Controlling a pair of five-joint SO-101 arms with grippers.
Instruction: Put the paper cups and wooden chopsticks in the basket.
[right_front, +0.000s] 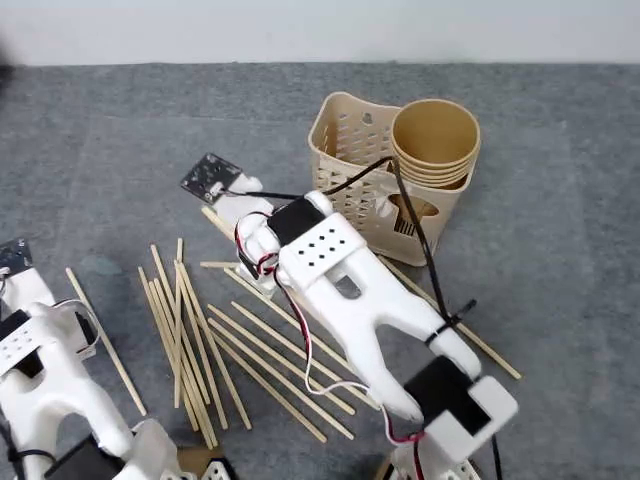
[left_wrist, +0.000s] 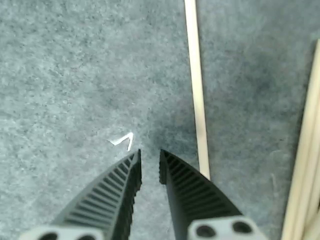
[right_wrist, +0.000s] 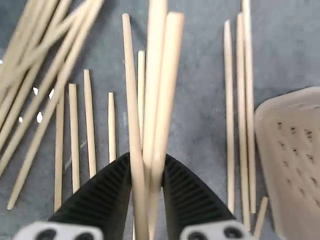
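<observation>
The right claw is clenched on a small bundle of chopsticks, three as far as I can make out, pinched near the middle so that about half of their length juts out ahead of the jaws. That looks deliberate to me: held by the middle like that, the bundle can be carried over the rim and tipped in nose first. The basket stands toward the far edge of the table, a little right of the middle, and this arm's claw hangs just beside its near wall.

The paper cups are already nested into one stack and sit inside the basket at its right end, their rims rising above its wall, so that half of the job looks done. It also leaves the other end of the basket free, which I'd guess is where the sticks are meant to go.

Plenty of loose chopsticks lie fanned across the middle of the table toward its near edge, so there are more trips to come.

The left claw hangs low over the table by the near left corner, its jaws only narrowly parted and grasping nothing. A lone chopstick lies just beside one jaw, not between them
</observation>
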